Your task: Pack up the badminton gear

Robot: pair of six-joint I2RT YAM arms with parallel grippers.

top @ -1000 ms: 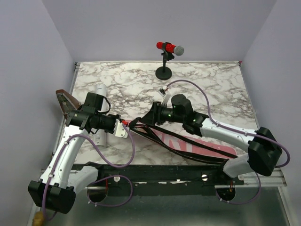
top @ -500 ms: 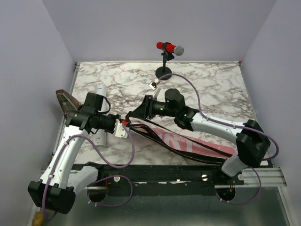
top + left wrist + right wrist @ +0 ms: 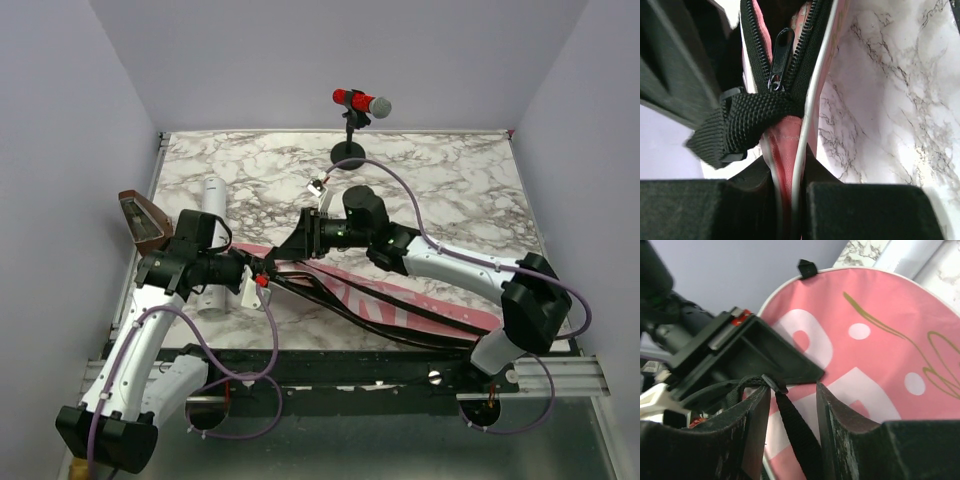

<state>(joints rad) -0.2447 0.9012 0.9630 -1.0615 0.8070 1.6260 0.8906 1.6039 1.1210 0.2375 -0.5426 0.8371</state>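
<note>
Left gripper [image 3: 788, 181]: clamped tight on the very end of the pink bag [image 3: 875, 355], pinching its seam and white piping just below the zipper pull [image 3: 781, 55] and a black webbing loop [image 3: 742, 125].
Right gripper [image 3: 792, 400]: jaws partly apart, with the bag's black strap [image 3: 796, 437] running loose between them and not pinched. It sits close to the left gripper at the same end of the bag.
Pink bag: stretched slantwise over the near half of the table [image 3: 450, 190], lettered face up, from the two grippers at left-centre to the near right edge.
Zipper: the teeth stand parted above the slider, so this end looks open. How far the opening runs cannot be told.
White tube [image 3: 212, 200]: outside the bag, on the marble at the left, partly under the left arm.
Rackets: none in sight; whether they are inside the bag cannot be told.
Done, as judged: the bag's mouth end is secured and apparently unzipped.
Left to do: the tube at least must go in, then the zip must be closed.
Not gear: the red microphone [image 3: 360, 101] at the far edge and the brown box [image 3: 140, 215] at the left edge.
</note>
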